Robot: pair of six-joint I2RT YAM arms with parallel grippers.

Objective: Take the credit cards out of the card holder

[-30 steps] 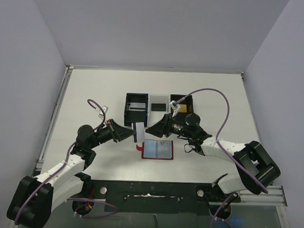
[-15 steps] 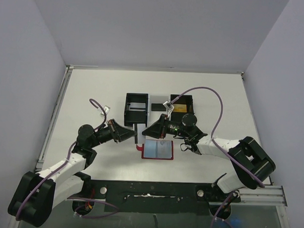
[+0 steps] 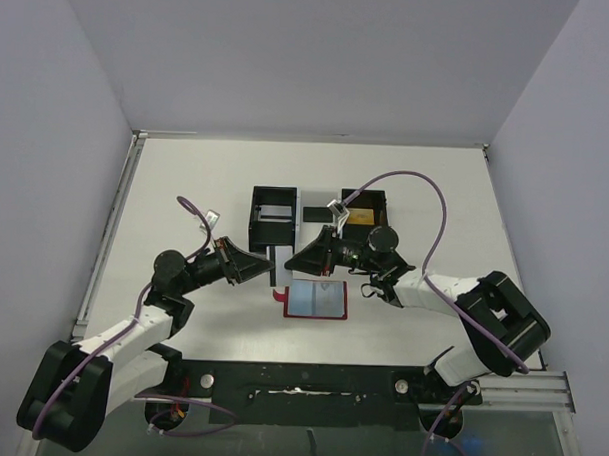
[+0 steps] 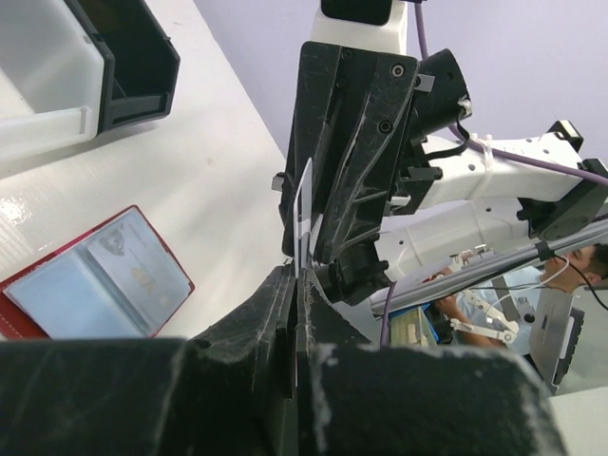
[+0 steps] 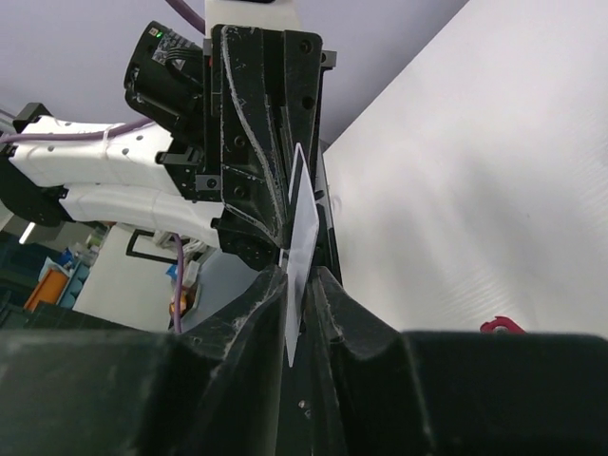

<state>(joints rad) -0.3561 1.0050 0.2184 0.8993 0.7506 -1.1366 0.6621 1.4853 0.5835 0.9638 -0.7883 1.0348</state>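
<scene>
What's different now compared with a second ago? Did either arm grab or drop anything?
The right gripper slid left toward the left gripper and narrowed its jaws around the pale credit card held there; whether it grips yet is unclear. The left gripper kept hold of the card, and the open red card holder lay unmoved.

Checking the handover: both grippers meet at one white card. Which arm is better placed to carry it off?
Probably the right. The left gripper pinches the white card, the right gripper has its fingers flanking the card's free end, and a black bin lies close behind the right wrist.
</scene>
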